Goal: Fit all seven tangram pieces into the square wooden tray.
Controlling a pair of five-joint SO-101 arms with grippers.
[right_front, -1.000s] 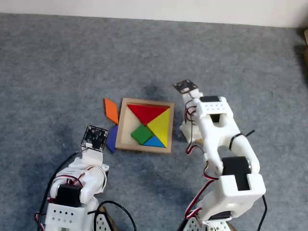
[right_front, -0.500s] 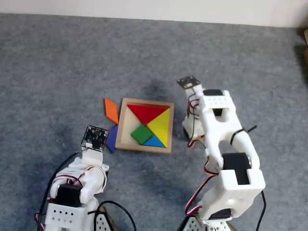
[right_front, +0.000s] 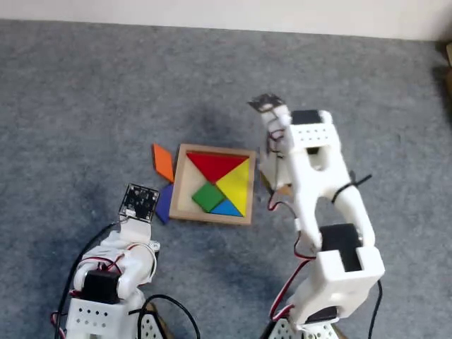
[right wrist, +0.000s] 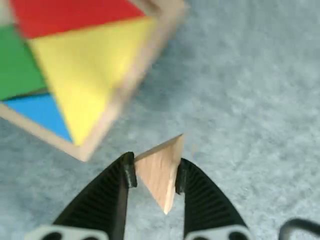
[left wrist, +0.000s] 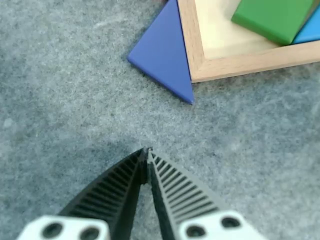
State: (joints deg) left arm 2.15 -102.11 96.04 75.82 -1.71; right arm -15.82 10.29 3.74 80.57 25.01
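The square wooden tray (right_front: 185,205) lies mid-table holding a red triangle (right_front: 213,166), a yellow triangle (right_front: 236,182), a green square (right_front: 207,196) and a light blue triangle (right_front: 227,207). An orange parallelogram (right_front: 163,162) and a dark blue triangle (right_front: 164,203) rest on the carpet against the tray's left side. My right gripper (right wrist: 155,167) is shut on a plain wooden triangle (right wrist: 160,172), held above the carpet just off the tray's right rim (right wrist: 127,95). My left gripper (left wrist: 148,152) is shut and empty, hovering near the dark blue triangle (left wrist: 167,52).
Grey carpet covers the table. The right arm (right_front: 314,169) stretches along the tray's right side. A bare strip of tray floor (left wrist: 220,35) shows beside the green square (left wrist: 272,17). A pale wall edge runs along the far side.
The right arm has swung toward the far side and slightly left, carrying the wooden triangle closer to the tray's right rim. The left arm has not moved.
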